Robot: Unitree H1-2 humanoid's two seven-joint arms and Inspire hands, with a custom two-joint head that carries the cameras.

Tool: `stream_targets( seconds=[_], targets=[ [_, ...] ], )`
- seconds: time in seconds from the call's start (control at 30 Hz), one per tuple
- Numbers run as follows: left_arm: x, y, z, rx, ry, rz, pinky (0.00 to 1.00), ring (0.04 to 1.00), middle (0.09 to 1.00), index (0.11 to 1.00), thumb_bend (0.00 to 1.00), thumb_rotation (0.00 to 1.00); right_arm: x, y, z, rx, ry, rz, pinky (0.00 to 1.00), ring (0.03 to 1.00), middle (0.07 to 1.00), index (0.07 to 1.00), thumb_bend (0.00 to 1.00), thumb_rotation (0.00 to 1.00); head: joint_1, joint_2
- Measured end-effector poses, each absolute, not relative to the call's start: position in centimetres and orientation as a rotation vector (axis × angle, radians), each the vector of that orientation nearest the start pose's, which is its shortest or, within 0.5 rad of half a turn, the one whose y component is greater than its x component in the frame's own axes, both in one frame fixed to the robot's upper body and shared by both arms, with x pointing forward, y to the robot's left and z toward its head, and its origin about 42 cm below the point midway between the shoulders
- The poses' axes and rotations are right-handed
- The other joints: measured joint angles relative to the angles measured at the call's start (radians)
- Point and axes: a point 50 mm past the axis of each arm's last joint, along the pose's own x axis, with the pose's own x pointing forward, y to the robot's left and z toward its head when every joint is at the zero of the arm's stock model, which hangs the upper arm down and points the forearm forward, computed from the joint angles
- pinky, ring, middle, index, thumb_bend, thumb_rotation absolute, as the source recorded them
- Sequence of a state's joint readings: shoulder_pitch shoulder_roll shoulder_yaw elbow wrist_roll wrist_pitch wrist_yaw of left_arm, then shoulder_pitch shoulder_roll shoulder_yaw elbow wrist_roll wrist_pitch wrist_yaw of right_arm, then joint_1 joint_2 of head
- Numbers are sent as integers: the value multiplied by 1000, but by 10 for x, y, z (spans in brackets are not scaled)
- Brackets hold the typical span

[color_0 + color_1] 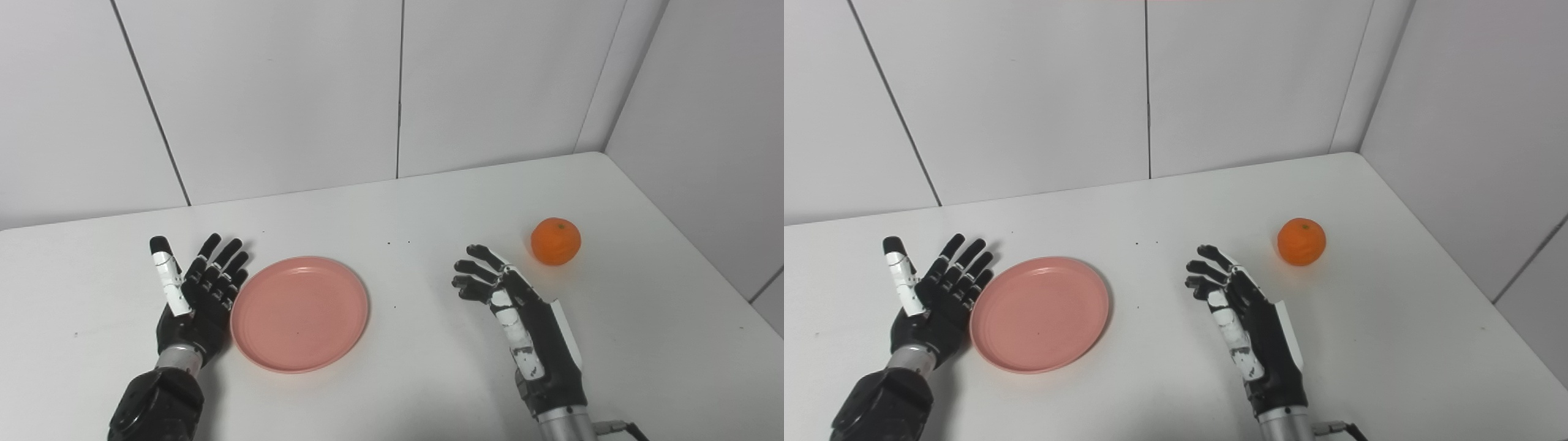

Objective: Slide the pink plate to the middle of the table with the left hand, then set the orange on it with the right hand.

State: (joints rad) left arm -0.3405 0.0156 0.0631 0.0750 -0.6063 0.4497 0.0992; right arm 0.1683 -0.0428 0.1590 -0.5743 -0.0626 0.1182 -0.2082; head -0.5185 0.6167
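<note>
A pink plate point(299, 313) lies flat on the white table point(398, 208), left of the middle. My left hand point(197, 297) is open, palm up, with its right edge against the plate's left rim. An orange point(555, 241) sits on the table at the right. My right hand point(520, 318) is open and empty, fingers loosely curled, a short way to the lower left of the orange and apart from it. The plate point(1039, 314), the orange point(1301, 241), the left hand point(937, 300) and the right hand point(1249, 324) also show in the right eye view.
White panelled walls point(275, 92) stand behind the table and along its right side point(704, 135). The table's right edge point(723, 269) runs diagonally close to the orange. A cable point(618, 427) leaves the right wrist at the bottom.
</note>
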Motion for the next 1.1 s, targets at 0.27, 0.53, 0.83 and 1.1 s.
stream_targets(
  seconds=[0.27, 0.53, 0.83, 1.1],
  targets=[
    [386, 189, 157, -543, 214, -156, 1000, 918, 857, 897, 896, 1000, 241, -236, 242, -291, -440, -172, 670, 720, 737, 779, 825, 940, 11, -3],
    [386, 190, 157, -533, 213, -150, 1000, 910, 852, 893, 894, 1000, 258, -269, 265, -532, -493, -252, 639, 723, 746, 776, 827, 992, 21, 0],
    [386, 189, 156, -535, 211, -153, 1000, 902, 851, 909, 919, 1000, 285, -293, 287, -707, -517, -305, 638, 728, 753, 779, 876, 1000, 25, -5],
    [386, 189, 157, -538, 210, -153, 1000, 903, 861, 906, 906, 1000, 306, -316, 294, -856, -472, -345, 655, 741, 767, 776, 886, 1000, 20, -2]
  ],
)
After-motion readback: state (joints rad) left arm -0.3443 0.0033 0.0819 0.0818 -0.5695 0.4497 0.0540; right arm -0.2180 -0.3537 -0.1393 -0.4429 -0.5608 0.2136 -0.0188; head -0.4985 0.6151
